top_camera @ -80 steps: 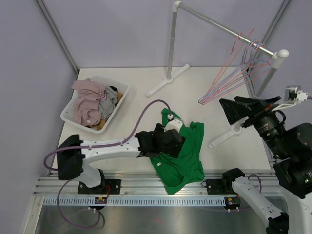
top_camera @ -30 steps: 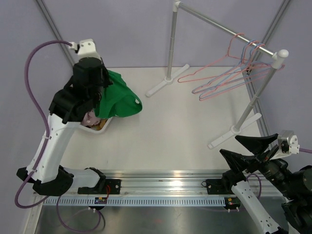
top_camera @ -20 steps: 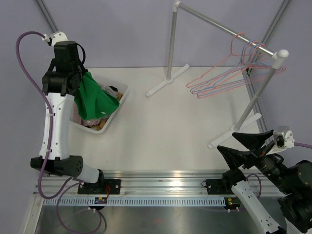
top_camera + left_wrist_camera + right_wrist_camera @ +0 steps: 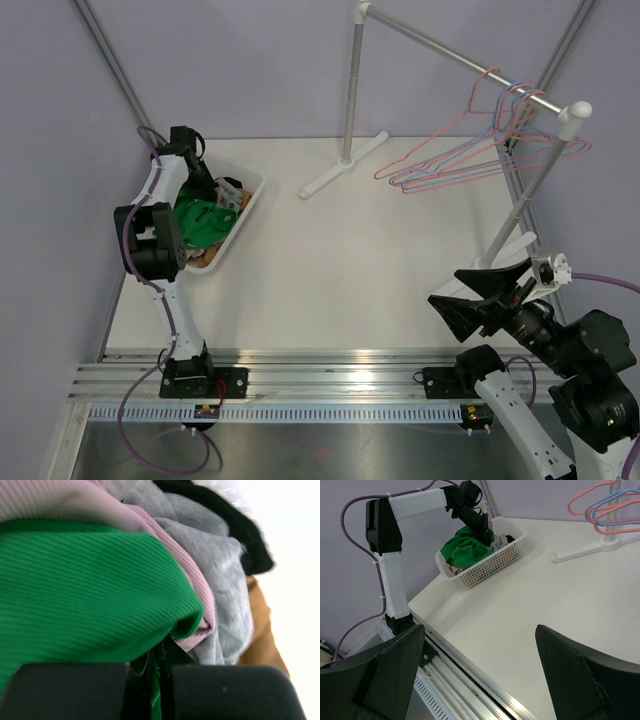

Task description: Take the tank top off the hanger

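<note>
The green tank top (image 4: 200, 222) lies bunched in the white basket (image 4: 251, 192) at the table's far left, off the hangers (image 4: 480, 160). My left gripper (image 4: 205, 195) reaches down into the basket and is shut on a fold of the green ribbed cloth (image 4: 75, 590), with a strip of it pinched between the fingers. In the right wrist view the tank top (image 4: 465, 550) fills the basket (image 4: 490, 565) under the left gripper (image 4: 482, 527). My right gripper (image 4: 480, 297) hovers open and empty over the table's near right edge.
Pink, grey, black and tan garments (image 4: 220, 580) lie in the basket beside the tank top. Several pink and blue hangers (image 4: 605, 510) hang bare from the rack bar (image 4: 450, 50) at the back right. The rack's white feet (image 4: 340, 165) rest on the table.
My left arm carried the tank top from the table's middle up and left, then lowered it into the basket. The right arm drew back toward the near edge. The hangers swung slightly.
</note>
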`<move>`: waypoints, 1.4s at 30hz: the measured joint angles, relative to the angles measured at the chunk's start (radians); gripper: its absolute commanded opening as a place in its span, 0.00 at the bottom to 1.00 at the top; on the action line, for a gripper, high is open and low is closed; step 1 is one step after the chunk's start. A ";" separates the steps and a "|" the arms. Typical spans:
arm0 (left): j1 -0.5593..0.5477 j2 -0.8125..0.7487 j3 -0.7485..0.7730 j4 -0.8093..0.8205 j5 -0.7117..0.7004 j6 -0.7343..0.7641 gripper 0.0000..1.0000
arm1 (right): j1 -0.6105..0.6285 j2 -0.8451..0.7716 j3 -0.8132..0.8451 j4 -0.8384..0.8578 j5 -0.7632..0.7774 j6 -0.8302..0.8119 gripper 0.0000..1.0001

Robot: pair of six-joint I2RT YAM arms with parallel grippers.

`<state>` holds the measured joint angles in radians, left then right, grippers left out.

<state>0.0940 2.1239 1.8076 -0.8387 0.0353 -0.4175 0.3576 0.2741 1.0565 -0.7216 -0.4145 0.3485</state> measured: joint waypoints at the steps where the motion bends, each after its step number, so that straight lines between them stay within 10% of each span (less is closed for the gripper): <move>1: 0.001 -0.010 0.000 0.000 0.003 0.000 0.00 | 0.000 -0.004 0.000 0.000 -0.001 0.000 1.00; 4: 0.001 -0.013 0.000 -0.001 0.008 0.000 0.00 | 0.000 -0.013 0.000 -0.001 -0.008 -0.001 1.00; 18: -0.008 -0.463 -0.041 -0.008 0.085 -0.009 0.99 | 0.000 0.011 0.066 -0.060 0.066 -0.013 1.00; 42: -0.192 -1.471 -0.478 -0.213 -0.266 0.121 0.99 | 0.000 0.352 0.345 -0.355 0.645 -0.119 1.00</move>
<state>-0.0982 0.6529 1.3296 -1.0515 -0.2302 -0.2970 0.3576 0.6266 1.4014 -1.0767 0.2306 0.2298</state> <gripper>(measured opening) 0.987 0.993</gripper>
